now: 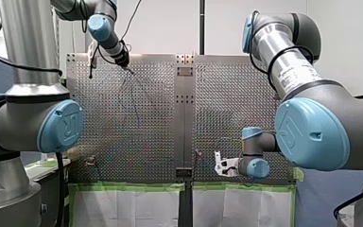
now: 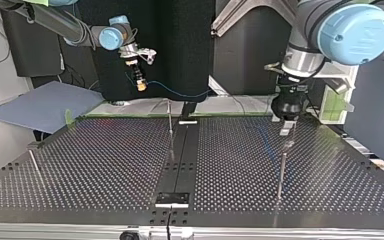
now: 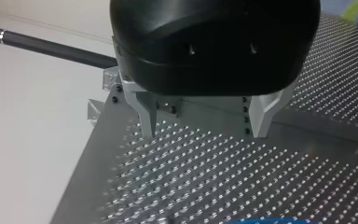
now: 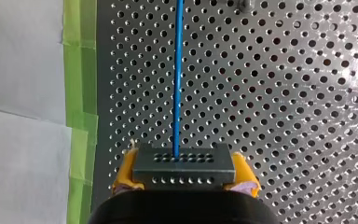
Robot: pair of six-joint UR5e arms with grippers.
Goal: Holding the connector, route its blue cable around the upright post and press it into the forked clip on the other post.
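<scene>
My right pincer (image 4: 185, 173) is gripping the connector (image 4: 182, 161) between its yellow pads (image 4: 125, 170), hanging clear above the table (image 4: 284, 93). The blue cable (image 4: 177, 70) is leaving the connector's face and running straight ahead of this pincer, its long axis in line with the reach. The thin upright post (image 2: 170, 125) is standing ahead of and below it, so my right arm is likely the nearer one. My left pincer (image 3: 205, 123) is spreading wide, holding nothing, hovering just above the other post (image 2: 281, 170).
</scene>
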